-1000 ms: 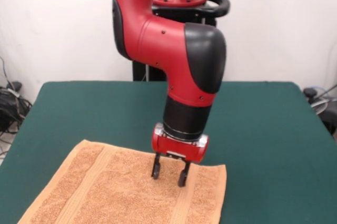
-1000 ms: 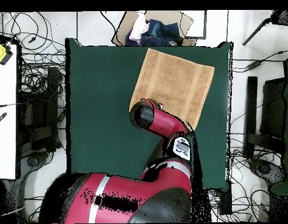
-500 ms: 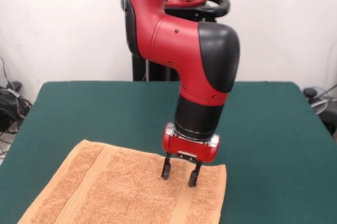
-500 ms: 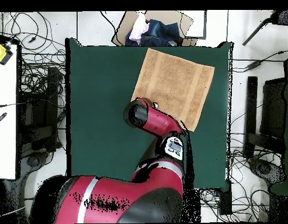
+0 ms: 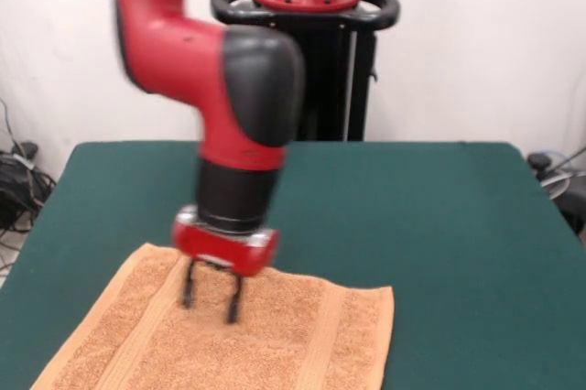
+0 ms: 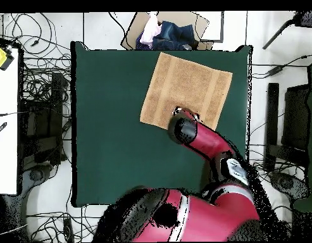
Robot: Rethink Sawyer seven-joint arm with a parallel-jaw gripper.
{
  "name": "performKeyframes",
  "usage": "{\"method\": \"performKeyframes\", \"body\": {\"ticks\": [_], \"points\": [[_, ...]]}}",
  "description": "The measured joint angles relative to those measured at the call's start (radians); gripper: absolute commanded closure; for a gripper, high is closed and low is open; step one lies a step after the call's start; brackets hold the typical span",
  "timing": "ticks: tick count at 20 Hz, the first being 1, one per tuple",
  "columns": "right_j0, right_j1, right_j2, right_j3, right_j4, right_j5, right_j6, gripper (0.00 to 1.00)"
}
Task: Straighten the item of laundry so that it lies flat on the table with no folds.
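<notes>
Front view: the towel point(image 5: 229, 340) lies spread flat on the near part of the bench point(image 5: 439, 225), toward its left side, its lower edge cut off by the frame. The gripper point(image 5: 210, 297) hangs directly over the towel's far portion; its two dark fingers point(image 5: 189, 286) point straight down, standing apart with a gap between them and nothing held, their tips at or just above the cloth. Contact cannot be told, as this part is blurred. The towel is orange-tan terry, looped and rough, roughly square, with smoother flat bands running near two opposite edges. The bench top is dark green and felt-like, far wider than the towel. In the overhead view the towel point(image 6: 190, 85) sits beside one bench point(image 6: 107, 126) edge, with the red and black arm point(image 6: 205, 139) covering one corner. A box of clothing point(image 6: 168, 31) lies beyond that edge, and cables point(image 6: 41, 95) trail over the floor.
</notes>
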Motion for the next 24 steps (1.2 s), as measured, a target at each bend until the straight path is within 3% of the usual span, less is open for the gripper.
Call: {"method": "performKeyframes", "body": {"ticks": [5, 24], "points": [[-0.124, 0.027, 0.033, 0.000, -0.092, -0.133, 0.000, 0.00], [-0.116, 0.045, 0.033, 0.001, -0.099, -0.176, 0.000, 0.00]]}}
